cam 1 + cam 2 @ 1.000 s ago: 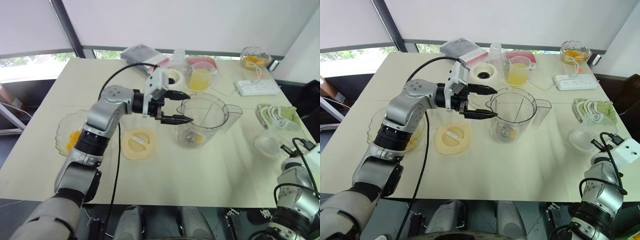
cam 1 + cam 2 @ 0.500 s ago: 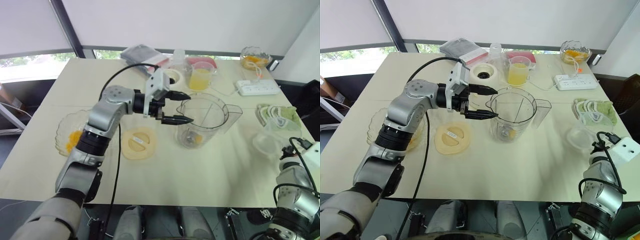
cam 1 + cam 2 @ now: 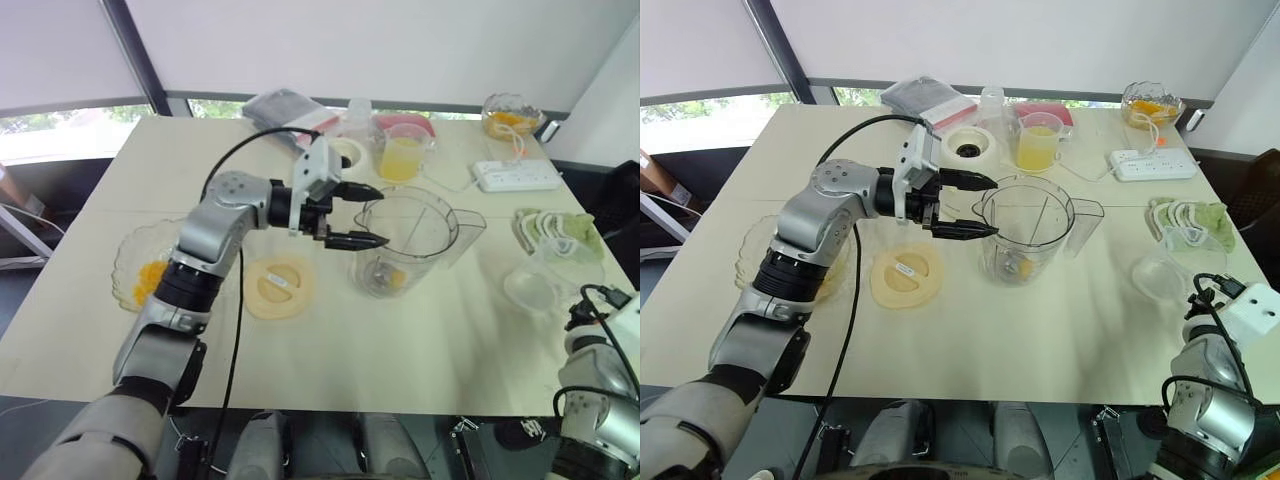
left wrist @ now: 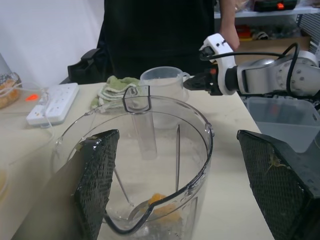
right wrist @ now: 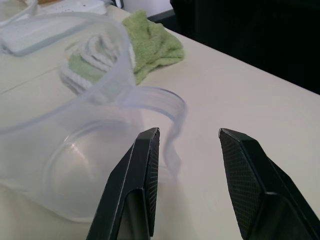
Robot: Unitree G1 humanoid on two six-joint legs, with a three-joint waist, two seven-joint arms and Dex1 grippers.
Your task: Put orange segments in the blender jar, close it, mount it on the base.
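The blender jar stands upright at mid table with a few orange segments at its bottom, also seen as orange segments in the left wrist view. My left gripper hovers open and empty at the jar's left rim. More orange segments lie in a scalloped bowl at the left. The base sits behind the jar. The cream lid lies flat left of the jar. My right gripper stands open at the right table edge, just in front of a clear cup's handle.
A clear empty cup stands near the right edge, with a green cloth behind it. A juice cup, a power strip and another bowl of orange pieces sit at the back. A person in black stands beyond the table.
My right gripper has opened and drawn back a little from the clear cup toward the table edge. The left arm and the jar have stayed put.
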